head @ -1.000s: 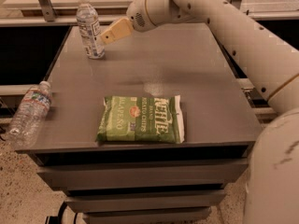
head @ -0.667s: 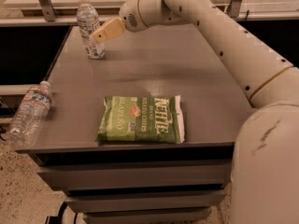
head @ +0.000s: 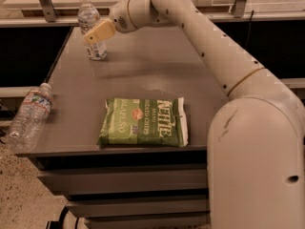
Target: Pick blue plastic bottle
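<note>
Your gripper (head: 96, 34) is right at the upright blue plastic bottle (head: 87, 17), closed or not I can't tell, so a sideways nudge could tip it off the surface (head: 143, 75).

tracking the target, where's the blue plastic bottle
In the camera view the blue plastic bottle stands at the far left corner of the table, the gripper just in front.
</note>
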You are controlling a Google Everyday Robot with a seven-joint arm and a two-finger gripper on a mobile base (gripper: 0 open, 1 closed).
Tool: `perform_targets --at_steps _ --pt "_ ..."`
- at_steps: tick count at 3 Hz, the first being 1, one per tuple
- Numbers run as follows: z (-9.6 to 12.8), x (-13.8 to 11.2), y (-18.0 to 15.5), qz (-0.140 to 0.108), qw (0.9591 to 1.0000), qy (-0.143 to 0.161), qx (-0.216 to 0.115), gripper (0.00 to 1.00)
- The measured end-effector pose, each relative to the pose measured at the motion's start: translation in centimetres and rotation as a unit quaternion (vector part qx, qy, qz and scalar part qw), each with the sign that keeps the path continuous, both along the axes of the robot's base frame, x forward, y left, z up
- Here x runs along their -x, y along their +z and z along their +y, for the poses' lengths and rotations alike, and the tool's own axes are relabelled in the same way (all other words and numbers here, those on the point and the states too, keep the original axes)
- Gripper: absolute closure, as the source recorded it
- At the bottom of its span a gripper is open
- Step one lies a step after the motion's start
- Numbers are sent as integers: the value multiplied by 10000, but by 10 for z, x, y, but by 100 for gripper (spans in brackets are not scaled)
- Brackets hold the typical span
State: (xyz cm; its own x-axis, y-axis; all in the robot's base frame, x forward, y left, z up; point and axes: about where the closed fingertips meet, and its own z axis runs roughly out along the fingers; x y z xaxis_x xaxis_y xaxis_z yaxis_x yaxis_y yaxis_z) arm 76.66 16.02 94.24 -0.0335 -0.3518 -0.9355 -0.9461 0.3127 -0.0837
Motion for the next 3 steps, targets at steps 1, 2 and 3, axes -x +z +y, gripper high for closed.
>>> perform_targets --at_steps 1,2,3 --pt "10 -14 -8 -24 9999 65 -149 0" --pt "25 -18 -5 -109 9990 287 -329 18" --pt "38 -13 -4 -106 9980 507 -370 42"
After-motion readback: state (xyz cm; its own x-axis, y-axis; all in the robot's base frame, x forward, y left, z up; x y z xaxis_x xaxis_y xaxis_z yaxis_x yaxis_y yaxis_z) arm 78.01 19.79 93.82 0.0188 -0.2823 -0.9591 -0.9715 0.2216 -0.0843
